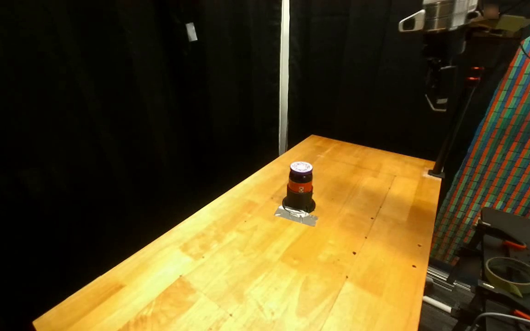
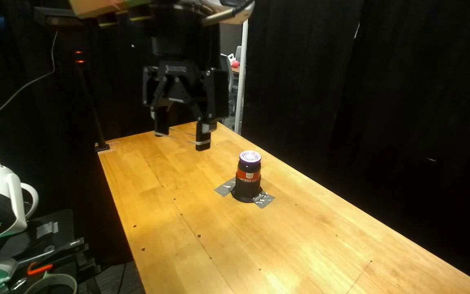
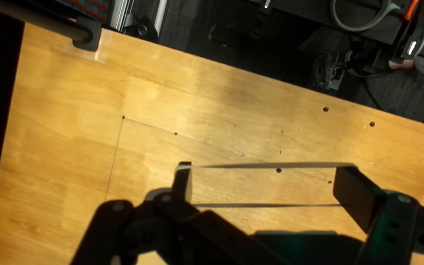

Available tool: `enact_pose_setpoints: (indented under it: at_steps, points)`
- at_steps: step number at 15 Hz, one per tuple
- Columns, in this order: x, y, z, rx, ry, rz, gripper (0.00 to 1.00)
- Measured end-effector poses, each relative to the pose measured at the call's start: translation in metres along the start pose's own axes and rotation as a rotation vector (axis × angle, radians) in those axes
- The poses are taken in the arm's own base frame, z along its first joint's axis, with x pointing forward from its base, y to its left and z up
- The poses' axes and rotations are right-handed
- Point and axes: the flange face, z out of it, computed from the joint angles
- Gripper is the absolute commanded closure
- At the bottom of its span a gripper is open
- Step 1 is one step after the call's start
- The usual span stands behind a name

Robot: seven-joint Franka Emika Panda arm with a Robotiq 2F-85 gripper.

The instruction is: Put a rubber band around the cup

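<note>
The cup (image 1: 300, 186) is a short dark cylinder with an orange-red middle and a white printed top. It stands upright on the wooden table; it also shows in an exterior view (image 2: 248, 174). It is out of the wrist view. My gripper (image 2: 182, 140) is open above the table, higher than the cup and apart from it. It also shows in the wrist view (image 3: 265, 184) and, dark, in an exterior view (image 1: 437, 102). The rubber band (image 3: 271, 165) is stretched around both fingertips, with two strands across the gap. It also shows in an exterior view (image 2: 184, 140). No band is around the cup.
Grey tape (image 1: 296, 216) lies on the table (image 2: 312, 245) at the cup's dark base. A dark pole (image 1: 449, 138) rises from a table corner; its foot also shows in the wrist view (image 3: 87, 35). A side stand with a tape roll (image 1: 512, 275) is beside the table.
</note>
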Motion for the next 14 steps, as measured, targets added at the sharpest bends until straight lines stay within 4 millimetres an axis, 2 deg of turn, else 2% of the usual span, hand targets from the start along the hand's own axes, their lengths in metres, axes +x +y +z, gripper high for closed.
enact_pose_setpoints:
  at_steps: [4,7,11,14]
  points:
    - [0.086,-0.026,0.005,0.021,0.019,-0.013,0.00]
    - [0.137,-0.036,0.013,0.064,0.083,0.007,0.00]
    - [0.185,-0.040,0.030,0.107,0.180,0.030,0.00]
    - [0.209,-0.043,0.046,0.110,0.243,0.032,0.00]
